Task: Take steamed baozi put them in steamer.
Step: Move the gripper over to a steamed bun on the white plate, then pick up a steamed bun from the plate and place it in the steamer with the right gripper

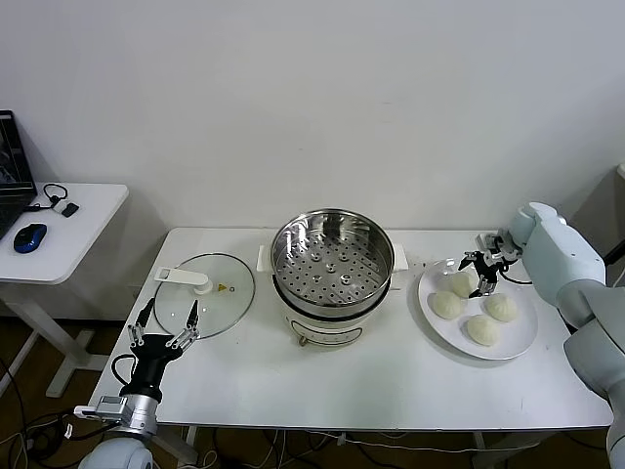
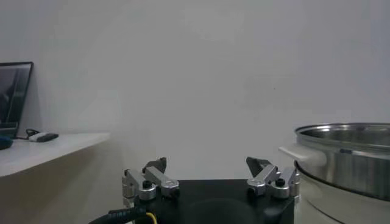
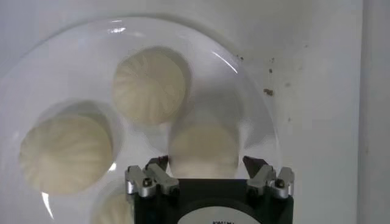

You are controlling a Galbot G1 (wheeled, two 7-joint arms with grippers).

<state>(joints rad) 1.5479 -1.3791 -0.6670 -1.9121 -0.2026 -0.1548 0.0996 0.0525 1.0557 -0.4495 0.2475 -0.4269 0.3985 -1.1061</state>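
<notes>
White plate point(image 1: 516, 338) holds baozi point(image 3: 203, 148) between right gripper point(image 3: 207, 163) fingers.

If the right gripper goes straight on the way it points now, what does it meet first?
Most likely the baozi lying between its open fingers on the white plate. The right gripper points down at that bun; whether it already touches is unclear.

Pale blue-white right arm point(image 1: 562, 256); black left gripper point(image 1: 166, 328), silver screwed fingertips point(image 2: 149, 182), black cable.

Probably a lab: bare white tables point(image 1: 410, 386), laptop point(image 1: 12, 171).
</notes>
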